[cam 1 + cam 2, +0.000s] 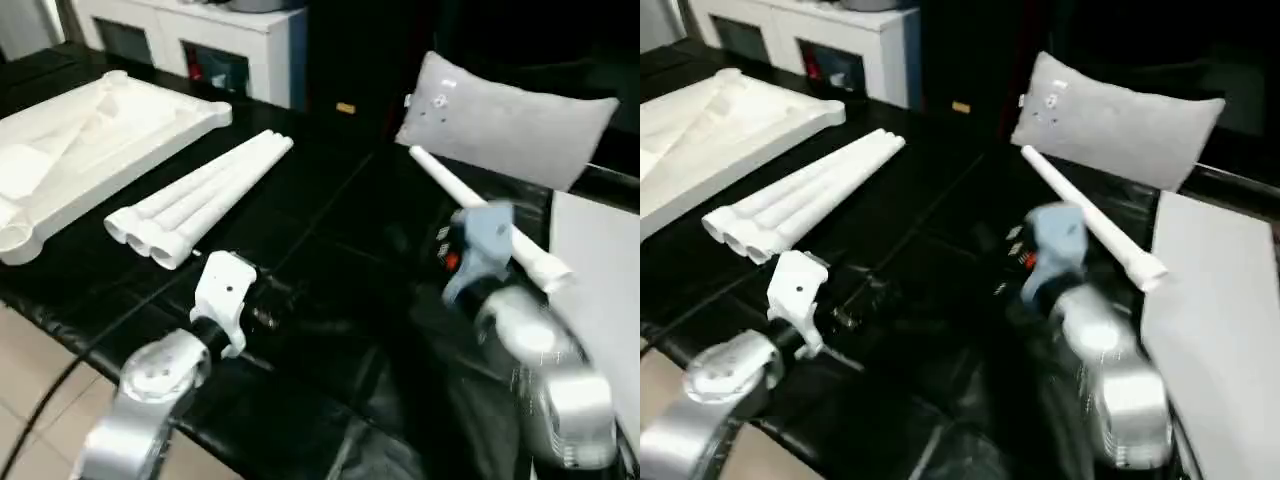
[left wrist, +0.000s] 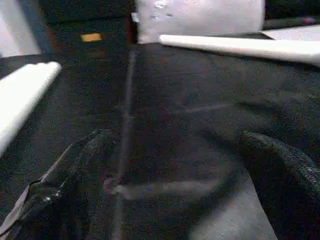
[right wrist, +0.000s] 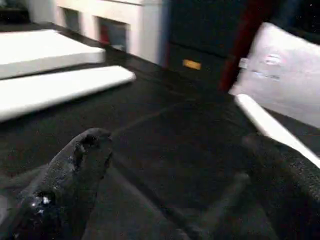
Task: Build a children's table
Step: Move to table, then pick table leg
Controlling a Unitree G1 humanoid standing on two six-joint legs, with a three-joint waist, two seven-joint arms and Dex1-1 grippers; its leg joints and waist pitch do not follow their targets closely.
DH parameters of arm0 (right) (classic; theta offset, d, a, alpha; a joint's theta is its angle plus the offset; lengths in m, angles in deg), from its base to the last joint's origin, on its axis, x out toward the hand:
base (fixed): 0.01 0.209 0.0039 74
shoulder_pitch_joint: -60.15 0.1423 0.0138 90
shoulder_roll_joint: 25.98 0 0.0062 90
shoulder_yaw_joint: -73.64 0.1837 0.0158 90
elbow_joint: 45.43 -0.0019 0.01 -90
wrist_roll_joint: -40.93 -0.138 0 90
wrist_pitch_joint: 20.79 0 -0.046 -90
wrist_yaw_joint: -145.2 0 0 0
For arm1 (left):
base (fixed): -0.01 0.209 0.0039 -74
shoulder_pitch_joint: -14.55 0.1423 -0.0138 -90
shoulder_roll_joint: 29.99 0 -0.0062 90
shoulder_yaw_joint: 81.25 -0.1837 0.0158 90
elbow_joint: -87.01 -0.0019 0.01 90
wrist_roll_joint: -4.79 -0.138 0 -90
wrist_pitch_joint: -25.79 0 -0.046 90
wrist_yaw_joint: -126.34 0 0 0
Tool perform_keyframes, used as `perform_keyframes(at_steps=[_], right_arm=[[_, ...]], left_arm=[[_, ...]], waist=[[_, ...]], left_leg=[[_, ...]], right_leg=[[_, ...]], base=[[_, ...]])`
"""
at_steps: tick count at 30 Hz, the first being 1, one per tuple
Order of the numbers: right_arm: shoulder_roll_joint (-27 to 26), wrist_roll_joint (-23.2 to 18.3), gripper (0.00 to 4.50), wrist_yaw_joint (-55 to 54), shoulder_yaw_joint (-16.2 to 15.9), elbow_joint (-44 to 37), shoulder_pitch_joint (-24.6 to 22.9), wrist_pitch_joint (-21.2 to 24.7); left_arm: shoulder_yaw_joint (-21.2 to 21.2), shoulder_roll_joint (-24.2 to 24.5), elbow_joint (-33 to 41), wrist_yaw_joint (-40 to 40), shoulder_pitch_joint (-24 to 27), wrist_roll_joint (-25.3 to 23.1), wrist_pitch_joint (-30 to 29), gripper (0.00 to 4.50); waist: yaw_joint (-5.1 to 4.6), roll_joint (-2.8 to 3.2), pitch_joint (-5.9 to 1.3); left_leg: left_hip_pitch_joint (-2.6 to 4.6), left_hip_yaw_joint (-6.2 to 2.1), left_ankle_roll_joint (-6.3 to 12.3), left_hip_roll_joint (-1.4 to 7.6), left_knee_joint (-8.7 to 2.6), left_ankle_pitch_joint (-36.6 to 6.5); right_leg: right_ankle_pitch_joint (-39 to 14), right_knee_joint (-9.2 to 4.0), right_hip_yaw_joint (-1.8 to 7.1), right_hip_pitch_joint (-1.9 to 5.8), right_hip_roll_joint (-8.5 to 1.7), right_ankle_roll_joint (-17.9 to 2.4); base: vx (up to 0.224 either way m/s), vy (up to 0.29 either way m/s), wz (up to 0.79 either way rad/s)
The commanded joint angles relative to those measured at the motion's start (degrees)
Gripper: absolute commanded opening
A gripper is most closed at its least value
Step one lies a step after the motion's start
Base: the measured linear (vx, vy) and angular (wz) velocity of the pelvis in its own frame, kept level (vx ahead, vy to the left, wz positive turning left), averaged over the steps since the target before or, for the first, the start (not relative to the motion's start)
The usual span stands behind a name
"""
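The children's table lies in parts on a black surface. Its white top (image 1: 90,140) rests upside down at the far left, ribbed underside up. Three white legs (image 1: 200,195) lie bundled side by side to its right. A single leg (image 1: 480,215) lies slantwise at the right, just past my right wrist (image 1: 480,250). My left gripper (image 2: 175,136) stands open over bare black surface, right of the bundle. My right gripper (image 3: 175,137) is open too, with nothing between its fingers (image 3: 75,170), and the single leg (image 3: 270,127) lies beside it.
A grey pillow (image 1: 510,120) sits at the back right, touching the single leg's far end. A white flat panel (image 1: 600,290) lies at the right edge. A white cabinet (image 1: 200,40) stands behind the table top. Tiled floor (image 1: 30,370) shows at the lower left.
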Motion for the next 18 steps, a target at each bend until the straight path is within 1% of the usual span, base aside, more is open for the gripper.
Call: perform_keyframes(at_steps=[1, 2, 3, 4, 5, 6, 7, 8, 9, 10, 11, 12, 13, 14, 15, 16, 17, 18], right_arm=[[1.49, -0.03, 4.5, -0.53, 2.83, 3.92, 3.73, -0.9], [1.87, -0.11, 4.5, -0.27, 3.03, 5.0, 4.74, -1.0], [2.45, -0.02, 4.5, 0.17, 3.15, 6.38, 5.92, -1.38], [4.68, 0.63, 4.5, 1.92, 3.36, 11.43, 10.01, -3.2], [7.0, 1.23, 4.5, 3.73, 3.68, 17.25, 14.01, -5.44], [7.0, 1.23, 4.5, 3.73, 3.68, 17.25, 14.01, -5.44], [8.44, 1.62, 4.5, 4.77, 3.7, 20.35, 15.82, -6.72], [10.86, 1.97, 4.5, 6.5, 3.94, 25.57, 18.68, -8.43], [11.71, 1.96, 4.5, 7.1, 4.16, 27.42, 19.63, -8.88], [12.83, 1.83, 4.5, 8.22, 4.37, 29.55, 20.7, -9.27], [14.6, 1.71, 4.5, 10.0, 4.62, 32.45, 21.82, -9.91], [14.6, 1.71, 4.5, 10.0, 4.62, 32.45, 21.82, -9.91], [16.54, 2.37, 4.5, 11.45, 4.74, 37.18, 23.29, -11.75], [17.27, 2.87, 4.5, 11.86, 4.71, 39.54, 24.01, -12.81], [17.27, 2.87, 4.5, 11.86, 4.71, 39.54, 24.01, -12.81], [17.27, 2.87, 4.5, 11.86, 4.71, 39.54, 24.01, -12.81], [19.19, 4.05, 4.5, 12.95, 4.35, 47.77, 26.44, -16.4], [19.96, 4.57, 4.5, 13.68, 4.06, 52.39, 27.95, -18.68]], left_arm=[[-0.51, 0.64, 1.35, -2.2, -1.5, 1.59, -1.56, 4.48], [-0.47, 0.83, 1.42, -2.64, -1.82, 1.95, -1.94, 4.48], [-0.44, 1.07, 1.57, -3.06, -2.03, 2.33, -2.32, 4.48], [-0.34, 1.91, 2.22, -4.34, -2.53, 3.54, -3.6, 4.48], [-0.38, 2.73, 2.86, -5.57, -3.08, 4.74, -4.74, 4.48], [-0.38, 2.73, 2.86, -5.57, -3.08, 4.74, -4.74, 4.48], [-0.48, 3.04, 2.88, -6.17, -3.44, 5.15, -5.08, 4.48], [-0.58, 3.44, 2.8, -7.06, -4.0, 5.57, -5.3, 4.48], [-0.58, 3.56, 2.81, -7.33, -4.12, 5.67, -5.27, 4.48], [-0.49, 3.76, 2.8, -7.64, -4.33, 5.84, -5.36, 4.48], [-0.27, 4.45, 3.0, -8.47, -4.51, 6.36, -5.91, 4.48], [-0.27, 4.45, 3.0, -8.47, -4.51, 6.36, -5.91, 4.48], [0.26, 5.22, 3.36, -9.58, -4.74, 7.0, -6.58, 4.48], [0.53, 5.52, 3.47, -9.93, -4.91, 7.32, -6.84, 4.48], [0.53, 5.52, 3.47, -9.93, -4.91, 7.32, -6.84, 4.48], [0.53, 5.52, 3.47, -9.93, -4.91, 7.32, -6.84, 4.48], [0.93, 6.47, 3.65, -10.57, -5.69, 8.0, -7.62, 4.48], [1.02, 6.97, 3.8, -10.91, -5.98, 8.33, -8.04, 4.48]], waist=[[-0.46, 0.12, -1.91], [-0.44, 0.14, -1.99], [-0.41, 0.17, -2.02], [-0.43, 0.22, -2.24], [-0.66, 0.05, -2.33], [-0.74, 0.06, -2.36], [-0.72, -0.18, -2.41], [-0.59, -0.41, -2.61], [-0.6, -0.29, -2.59], [-0.74, -1.24, -2.62], [-0.39, -0.95, -2.79], [-0.38, -0.82, -2.78], [-0.29, -0.93, -2.78], [-0.25, -1.01, -2.8], [-0.28, -1.17, -2.83], [-0.19, -1.27, -2.7], [0.04, -0.89, -2.78], [-0.22, -1.02, -2.74]], left_leg=[[-0.49, 1.24, -1.37, 0.02, -5.17, -16.61], [-0.61, 1.46, -1.12, 0.02, -5.03, -14.9], [-0.57, 1.53, -1.04, 0.07, -5.01, -14.37], [-0.62, 1.6, -1.1, 0.01, -4.82, -13.15], [-0.85, 1.57, -1.04, -0.08, -4.75, -12.44], [-0.75, 1.68, -0.88, -0.06, -4.63, -12.33], [-0.83, 2.07, -0.28, -0.04, -4.31, -10.61], [-0.97, 2.15, 0.33, -0.08, -4.19, -8.68], [-0.82, 2.24, 0.58, -0.15, -4.13, -8.19], [-1.14, 2.5, 1.31, -0.14, -3.96, -6.78], [-1.0, 2.44, 1.83, -0.1, -3.91, -5.22], [-0.91, 2.5, 2.03, -0.02, -3.83, -4.78], [-0.92, 2.57, 2.32, 0.03, -3.8, -3.91], [-0.89, 2.57, 2.51, 0.03, -3.8, -3.61], [-0.86, 2.69, 2.7, 0.04, -3.68, -3.62], [-0.91, 2.74, 2.93, 0.01, -3.73, -3.62], [-0.85, 2.71, 3.16, 0.17, -3.68, -3.85], [-0.82, 2.73, 3.12, 0.07, -3.66, -4.4]], right_leg=[[-20.71, -4.84, 1.22, 1.99, -1.86, -4.71], [-19.05, -4.77, 1.28, 2.04, -1.92, -5.09], [-18.36, -4.7, 1.3, 2.03, -1.93, -5.38], [-16.84, -4.34, 1.24, 2.19, -1.97, -6.02], [-15.92, -4.02, 1.09, 2.49, -1.96, -6.85], [-15.37, -4.08, 1.06, 2.42, -1.95, -7.38], [-13.21, -4.13, 1.2, 2.45, -2.03, -8.3], [-11.49, -3.77, 1.1, 2.77, -2.05, -9.22], [-10.76, -3.82, 1.08, 2.68, -1.9, -9.57], [-8.87, -3.85, 1.1, 2.93, -1.8, -10.06], [-7.1, -3.44, 1.05, 3.11, -1.9, -10.71], [-6.3, -3.39, 1.04, 3.01, -1.91, -11.13], [-4.97, -3.3, 0.99, 3.09, -1.87, -11.8], [-4.36, -3.2, 0.87, 3.15, -1.83, -12.57], [-4.18, -3.19, 0.86, 3.08, -1.83, -12.92], [-4.29, -3.29, 0.87, 3.15, -1.8, -13.0], [-4.99, -3.14, 0.85, 3.11, -2.1, -13.45], [-5.81, -3.2, 0.75, 2.95, -1.95, -13.84]], base=[[0.0, 0.0, 0.0], [0.0, 0.0, 0.0], [0.0, 0.0, 0.0], [0.0, 0.0, 0.0], [0.0, 0.0, 0.0], [0.0, 0.0, 0.0], [0.0, 0.0, 0.0], [0.0, 0.0, 0.0], [0.0, 0.0, 0.0], [0.0, 0.0, 0.0], [0.0, 0.0, 0.0], [0.0, 0.0, 0.0], [0.0, 0.0, 0.0], [0.0, 0.0, 0.0], [0.0, 0.0, 0.0], [0.0, 0.0, 0.0], [0.0, 0.0, 0.0], [0.0, 0.0, 0.0]])
